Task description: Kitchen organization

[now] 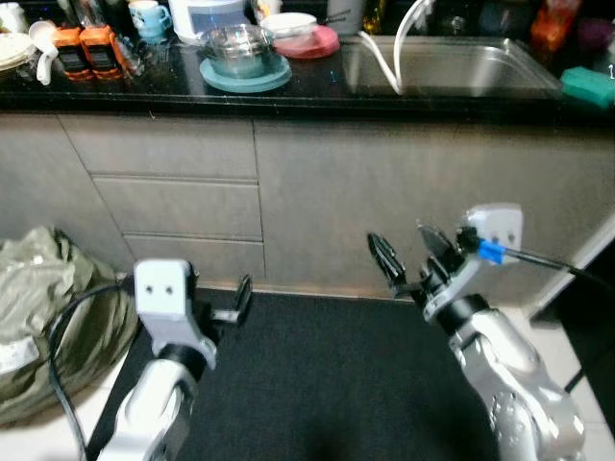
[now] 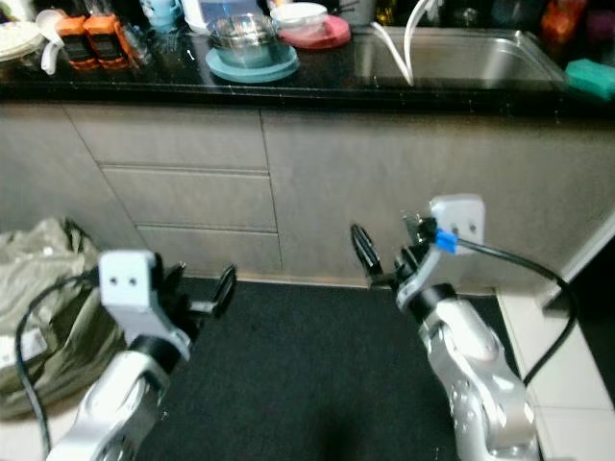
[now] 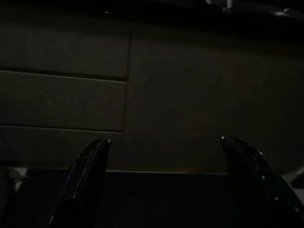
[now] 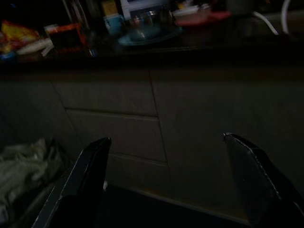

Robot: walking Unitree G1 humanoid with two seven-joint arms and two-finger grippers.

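Both my arms are held low in front of the grey cabinet drawers [image 1: 178,206], above a black floor mat [image 1: 327,375]. My left gripper [image 1: 235,300] is open and holds nothing; its fingers [image 3: 85,175] stand wide apart facing the cabinet front. My right gripper [image 1: 408,257] is open and empty too, raised a little higher. On the black counter [image 1: 144,88] above stand a teal plate [image 1: 245,75] with a steel bowl [image 1: 238,48] on it, a pink plate [image 1: 309,43] bearing a white bowl [image 1: 288,23], and two orange bottles [image 1: 86,50].
A steel sink [image 1: 452,65] with a white hose [image 1: 384,60] lies at the counter's right, a green sponge [image 1: 588,86] beside it. A light blue cup [image 1: 149,17] stands at the back. A crumpled green bag [image 1: 38,307] sits on the floor at my left.
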